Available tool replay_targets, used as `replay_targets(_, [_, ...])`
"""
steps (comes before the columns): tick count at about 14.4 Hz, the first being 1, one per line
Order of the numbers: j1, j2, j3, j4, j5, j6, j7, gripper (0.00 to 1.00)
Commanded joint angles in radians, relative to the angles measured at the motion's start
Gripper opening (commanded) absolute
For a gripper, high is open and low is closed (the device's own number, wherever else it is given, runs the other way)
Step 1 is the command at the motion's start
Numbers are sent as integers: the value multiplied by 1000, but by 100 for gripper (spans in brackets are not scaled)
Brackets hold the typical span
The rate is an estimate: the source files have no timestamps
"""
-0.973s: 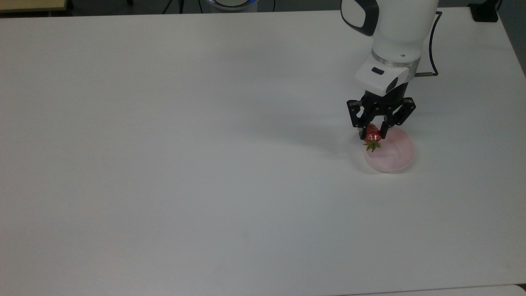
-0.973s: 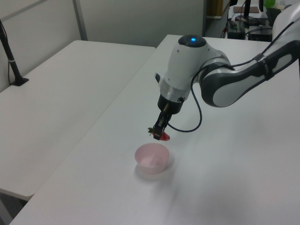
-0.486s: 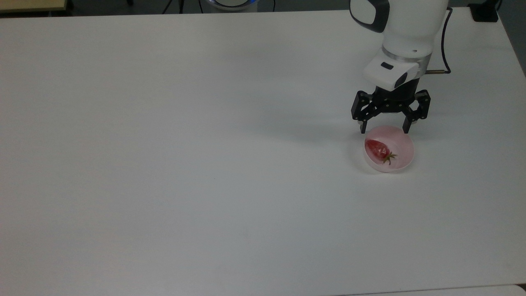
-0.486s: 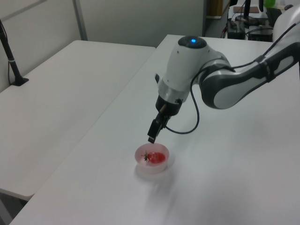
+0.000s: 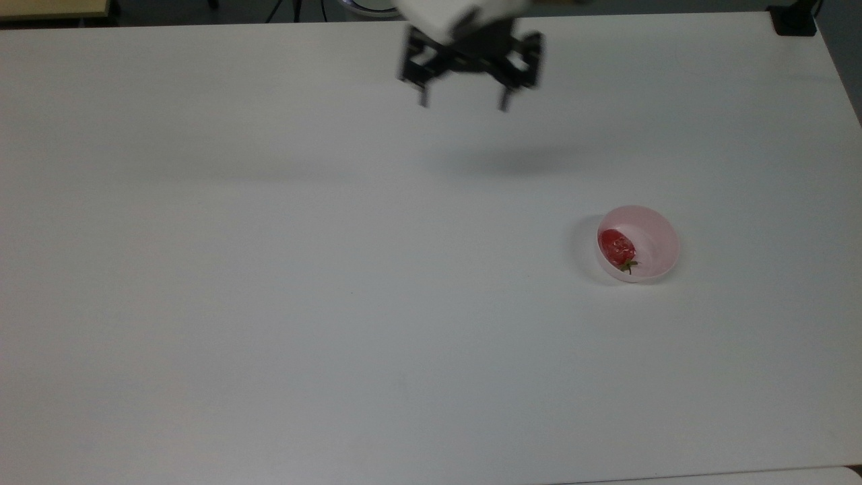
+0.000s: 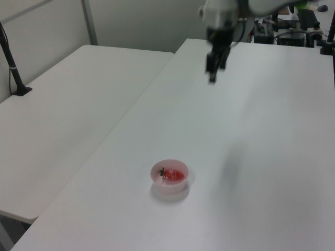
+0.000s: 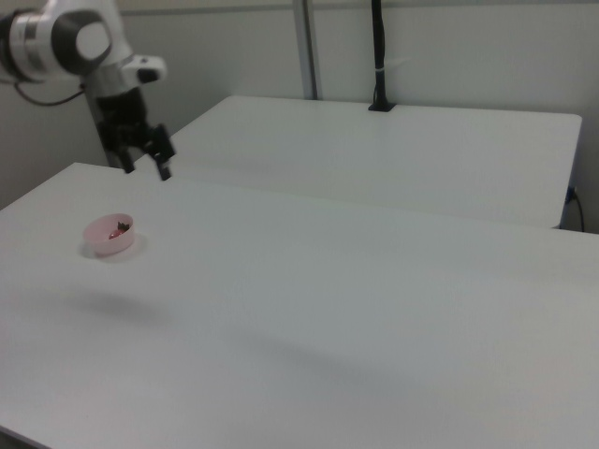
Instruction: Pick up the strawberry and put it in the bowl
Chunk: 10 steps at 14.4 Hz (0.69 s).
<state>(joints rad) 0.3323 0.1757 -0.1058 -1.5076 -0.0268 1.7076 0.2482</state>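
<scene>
The red strawberry (image 5: 617, 246) lies inside the pale pink bowl (image 5: 653, 234), against its left wall in the top view, green stem end toward the bottom of that view. The left view shows the strawberry (image 6: 177, 175) resting in the bowl (image 6: 169, 168), and in the right view the strawberry (image 7: 118, 227) sits in the bowl (image 7: 99, 236) at the left. My gripper (image 5: 463, 104) hangs open and empty high above the table, far up and left of the bowl in the top view. The gripper (image 6: 212, 76) and gripper (image 7: 147, 170) also appear in the side views.
The white table (image 5: 269, 303) stretches wide around the bowl. A second white table (image 6: 63, 94) stands alongside in the left view. A black post (image 7: 378, 56) stands at the far table's back edge in the right view.
One second ago the strawberry was held over the bowl; the fingers then opened and it fell in. Since half a second ago the gripper has risen and swung far away from the bowl.
</scene>
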Motion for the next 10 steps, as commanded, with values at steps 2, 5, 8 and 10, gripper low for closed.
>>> replay_targets(2, [-234,-143,57,-82,-38,-68,-205,100])
replay_targets(5, [-271,-145,51,-82,-35,-74,-231,100])
replay_targets(8, [-306,-139,49,-82,-25,-72,-231,100])
replay_targets(10, [-300,-139,38,-82,-25,-72,-225,100])
